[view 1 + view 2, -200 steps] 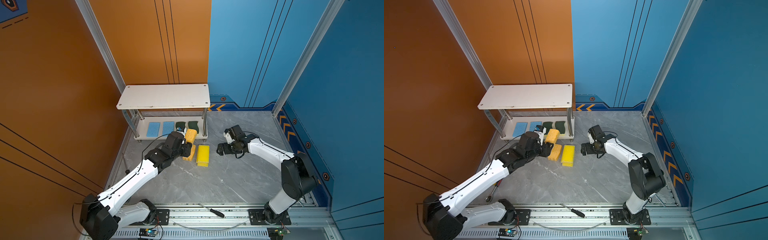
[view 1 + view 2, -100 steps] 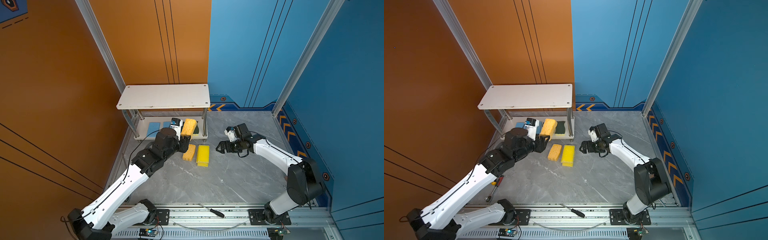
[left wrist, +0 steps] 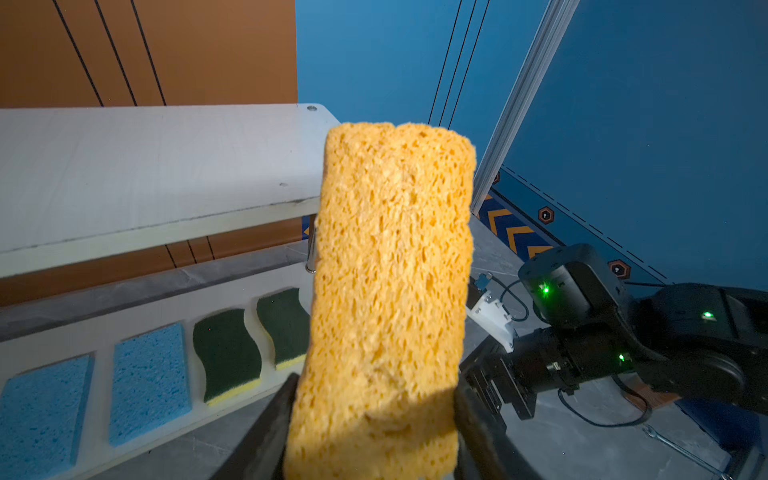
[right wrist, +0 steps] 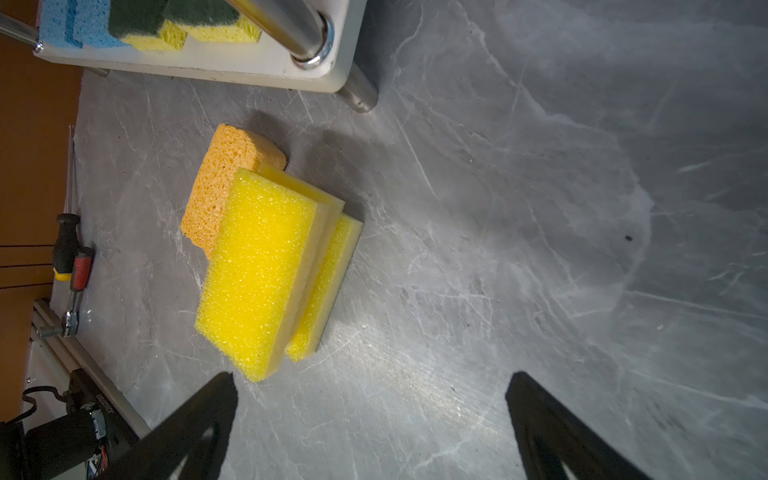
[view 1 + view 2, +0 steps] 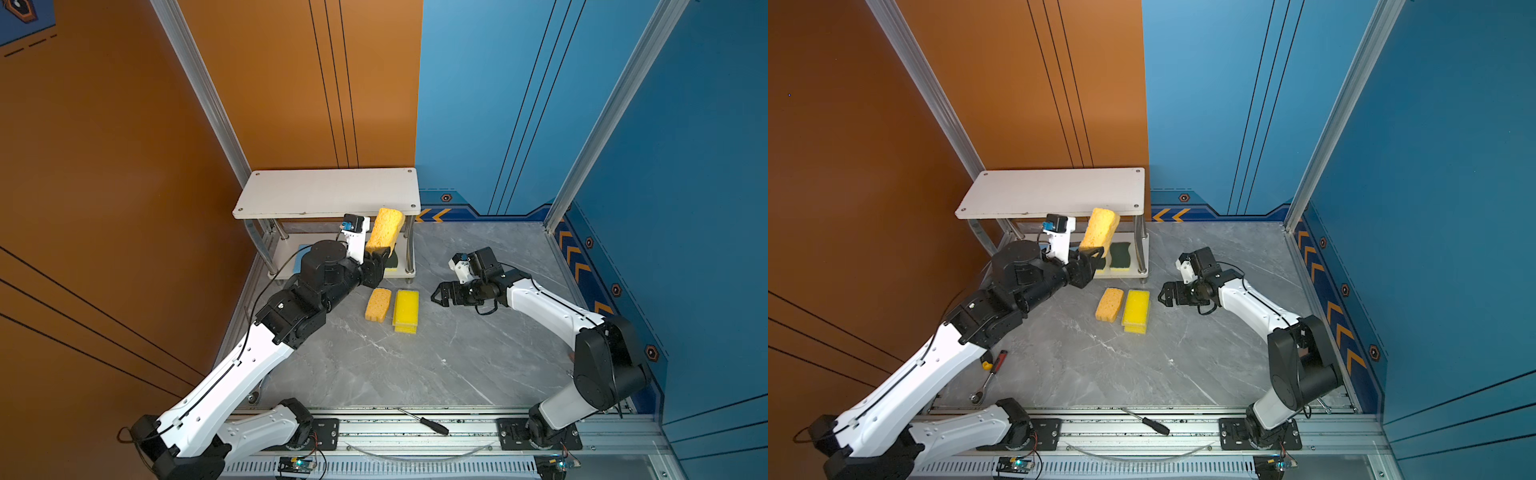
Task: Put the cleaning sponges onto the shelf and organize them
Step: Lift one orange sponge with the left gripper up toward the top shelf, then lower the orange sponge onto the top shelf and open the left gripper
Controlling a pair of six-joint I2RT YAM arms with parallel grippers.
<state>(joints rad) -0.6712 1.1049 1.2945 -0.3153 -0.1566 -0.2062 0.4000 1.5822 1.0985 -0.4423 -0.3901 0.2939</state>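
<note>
**sponge_watcher:** so where's the left gripper point(image 5: 377, 257) at right now?

**rackfan:** jaws are clamped on the bottom end of one thick orange sponge point(image 5: 385, 228). The sponge stands almost upright, leaning a little. It's up in the air right in front of the shelf point(image 5: 328, 193), by the front right leg. In both top views its upper end overlaps the top board's front edge. It isn't resting on either board.

**sponge_watcher:** and the right gripper point(image 5: 437, 294)?

**rackfan:** jaws spread wide, gripping nothing. It hangs low over the grey tabletop point(image 5: 457, 353), pointed at the yellow sponges point(image 5: 406, 309). It's near them but not touching.

**sponge_watcher:** rest of the sponges?

**rackfan:** the lower board has a neat row lying flat. There are two blue sponges point(image 3: 147, 378), then two wavy green-topped sponges point(image 3: 226, 349), with the greens nearer the right-hand legs. On the tabletop just in front of the shelf, the other orange sponge point(image 5: 378, 304) lies flat, right beside the yellow ones. Those are stacked with the layers a bit offset. Honestly can't tell for sure how many are in that stack.
</note>
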